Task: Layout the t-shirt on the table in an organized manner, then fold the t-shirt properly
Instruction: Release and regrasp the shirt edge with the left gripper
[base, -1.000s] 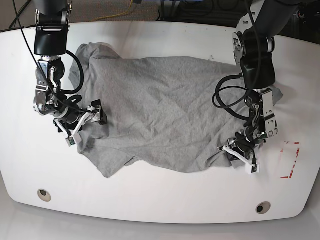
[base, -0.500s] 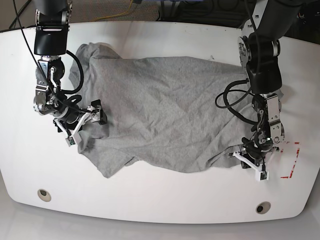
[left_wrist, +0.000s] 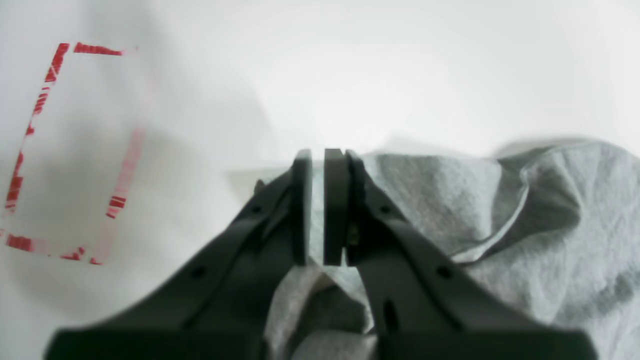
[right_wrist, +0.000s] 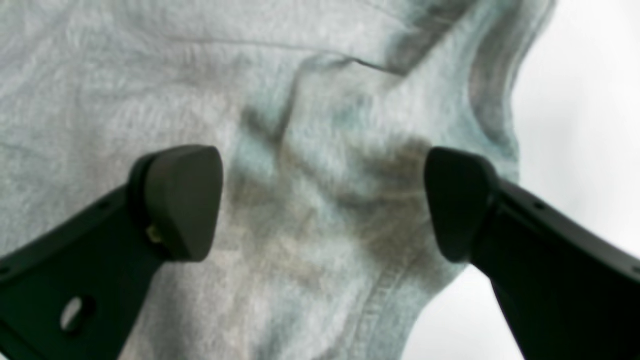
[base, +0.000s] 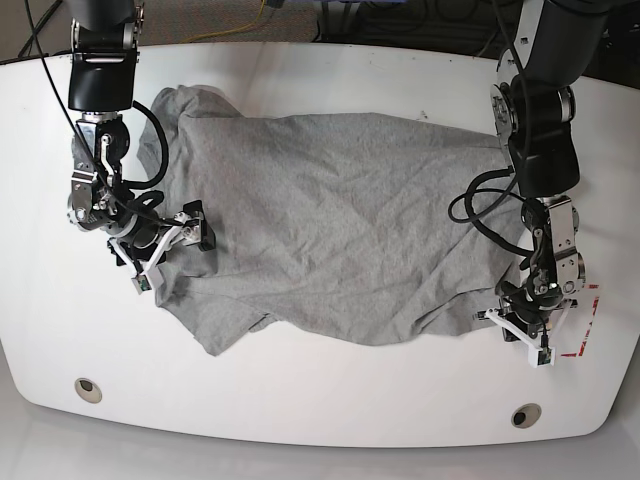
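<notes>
The heather-grey t-shirt (base: 340, 220) lies wrinkled and partly spread across the white table (base: 300, 400). In the base view my left gripper (base: 522, 335) is at the shirt's front right corner, close to the red mark. Its wrist view shows the left gripper (left_wrist: 317, 205) slightly open over the t-shirt (left_wrist: 500, 210), with cloth bunched under the fingers. My right gripper (base: 172, 248) rests at the shirt's left edge. Seen from its own wrist, the right gripper (right_wrist: 322, 200) is open, its pads spread wide over the t-shirt (right_wrist: 310, 100).
A red dashed rectangle mark (base: 580, 325) sits just right of the left gripper, and shows again as the red mark (left_wrist: 70, 150) in the left wrist view. Two round grey grommets (base: 88, 388) (base: 525, 415) lie near the table's front edge. Cables hang off both arms.
My left gripper has moved right and toward the front edge, leaving the shirt's front right corner where it was. The right arm has stayed put.
</notes>
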